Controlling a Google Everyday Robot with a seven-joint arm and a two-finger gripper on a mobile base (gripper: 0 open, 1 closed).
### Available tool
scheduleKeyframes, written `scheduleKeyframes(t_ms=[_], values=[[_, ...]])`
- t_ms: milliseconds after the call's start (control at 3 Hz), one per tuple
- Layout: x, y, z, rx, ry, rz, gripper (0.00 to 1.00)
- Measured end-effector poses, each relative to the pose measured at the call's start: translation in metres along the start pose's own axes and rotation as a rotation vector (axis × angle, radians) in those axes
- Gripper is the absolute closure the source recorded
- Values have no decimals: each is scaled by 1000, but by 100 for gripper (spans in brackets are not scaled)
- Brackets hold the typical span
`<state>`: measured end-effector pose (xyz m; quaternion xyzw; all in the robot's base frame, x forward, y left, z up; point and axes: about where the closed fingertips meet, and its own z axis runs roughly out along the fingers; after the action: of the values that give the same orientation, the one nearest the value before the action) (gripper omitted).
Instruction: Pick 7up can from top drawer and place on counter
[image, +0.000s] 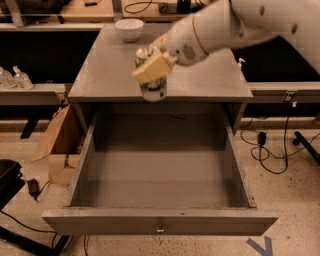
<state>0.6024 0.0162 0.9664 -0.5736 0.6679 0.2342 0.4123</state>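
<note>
My gripper (151, 70) is shut on the 7up can (153, 87), a small white-and-green can with a silver top. It holds the can in the air over the front edge of the counter (200, 75), the grey cabinet top. My white arm reaches in from the upper right. The top drawer (160, 175) stands pulled wide open below, and its inside shows nothing in it. A small metal knob (160, 230) sits at the middle of its front panel.
A white ceramic bowl (129, 29) stands at the back left of the counter. A cardboard box (60, 145) leans left of the cabinet. Cables (272, 145) lie on the floor at the right. A workbench with bottles (15, 77) runs behind.
</note>
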Motion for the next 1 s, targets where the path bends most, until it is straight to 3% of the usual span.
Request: scheduleKeyframes(t_ms=[333, 667, 1000], values=[[-49, -44, 7, 25, 4, 82, 100], [-83, -92, 18, 90, -34, 129, 100], [-95, -137, 25, 172, -95, 150, 100]])
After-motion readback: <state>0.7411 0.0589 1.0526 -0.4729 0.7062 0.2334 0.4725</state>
